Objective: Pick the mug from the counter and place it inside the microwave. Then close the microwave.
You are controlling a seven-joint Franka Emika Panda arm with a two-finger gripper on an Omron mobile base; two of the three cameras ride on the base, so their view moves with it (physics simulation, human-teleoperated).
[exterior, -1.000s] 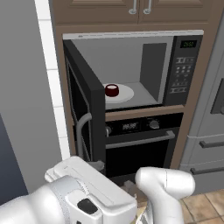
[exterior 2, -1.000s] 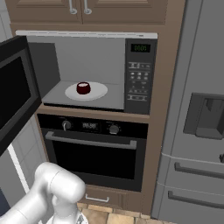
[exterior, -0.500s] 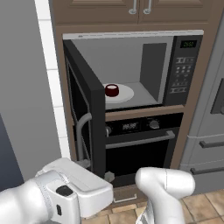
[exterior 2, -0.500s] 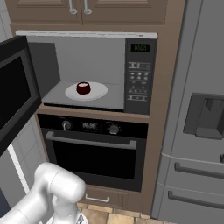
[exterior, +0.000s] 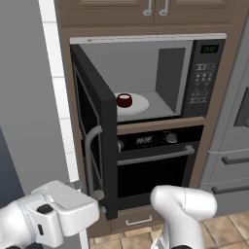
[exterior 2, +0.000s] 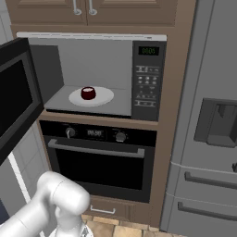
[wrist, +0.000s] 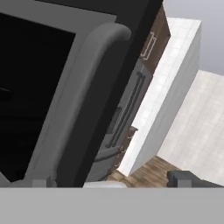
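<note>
Arm swung left toward door handle (exterior: 91, 160) | mug (exterior: 124, 100) dark red, on turntable (exterior 2: 104, 96) | hand (wrist: 109, 183) apparently spread apart

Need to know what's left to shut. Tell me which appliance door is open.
The microwave door, the upper one, swung wide to the left with the mug on the turntable. The oven door below it is shut flat.

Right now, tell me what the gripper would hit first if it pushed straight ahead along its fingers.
Most likely the microwave door: its dark window and grey bar handle loom just beyond the open gripper. Depth is hard to judge.
</note>
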